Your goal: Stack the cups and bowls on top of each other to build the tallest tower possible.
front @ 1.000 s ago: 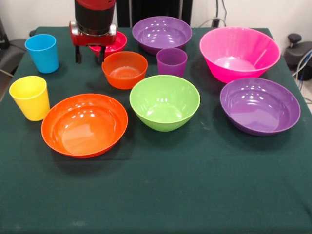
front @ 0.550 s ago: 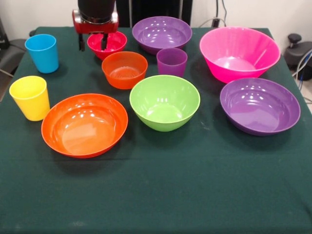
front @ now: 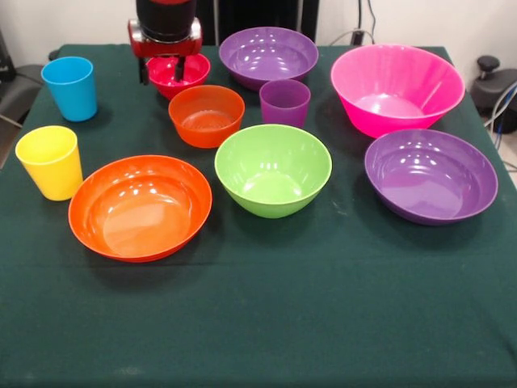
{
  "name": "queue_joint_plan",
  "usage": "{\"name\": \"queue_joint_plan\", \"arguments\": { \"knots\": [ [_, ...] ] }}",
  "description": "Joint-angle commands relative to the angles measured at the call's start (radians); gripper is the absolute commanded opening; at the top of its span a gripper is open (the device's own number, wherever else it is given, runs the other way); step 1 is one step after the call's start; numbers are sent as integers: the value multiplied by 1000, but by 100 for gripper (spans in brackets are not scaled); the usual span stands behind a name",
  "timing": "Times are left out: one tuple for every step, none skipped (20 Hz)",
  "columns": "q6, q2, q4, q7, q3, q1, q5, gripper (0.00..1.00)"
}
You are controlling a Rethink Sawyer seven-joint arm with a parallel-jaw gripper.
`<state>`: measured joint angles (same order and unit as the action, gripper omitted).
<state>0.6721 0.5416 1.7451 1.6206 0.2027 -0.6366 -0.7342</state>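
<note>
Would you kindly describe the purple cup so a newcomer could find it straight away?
Start at the green bowl in the middle of the table. Just behind it, beside the small orange bowl, stands the purple cup. It is the only purple piece that is narrow and tapered, not a wide bowl.

Robot arm (front: 166, 16), entering at the picture's 11 o'clock: a black cylindrical wrist section with a glossy red band showing at its upper edge. Beneath the cylinder sits a wider red collar with rounded ends, lighter highlights at its 9 and 3 o'clock sides. From the collar's underside, at 6 o'clock, the gripper (front: 161, 71) extends as two short, dark, slender fingers (front: 145, 73), set side by side.
</note>
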Motion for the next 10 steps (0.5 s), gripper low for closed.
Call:
{"name": "queue_joint_plan", "arguments": {
  "knots": [
    [38,-54,-37,-116,77,54,-46,100],
    [40,-59,-42,-111,75,59,-44,100],
    [44,-61,-44,-105,75,63,-39,100],
    [45,-65,-45,-100,75,65,-34,100],
    [47,-64,-46,-97,76,67,-29,100],
    [47,-57,-38,-93,73,68,-26,100],
    [51,-55,-37,-92,73,69,-21,100],
    [48,-51,-30,-94,72,63,-19,100],
    [52,-51,-33,-96,73,60,-15,100],
    [53,-54,-33,-100,73,55,-13,100]
  ]
}}
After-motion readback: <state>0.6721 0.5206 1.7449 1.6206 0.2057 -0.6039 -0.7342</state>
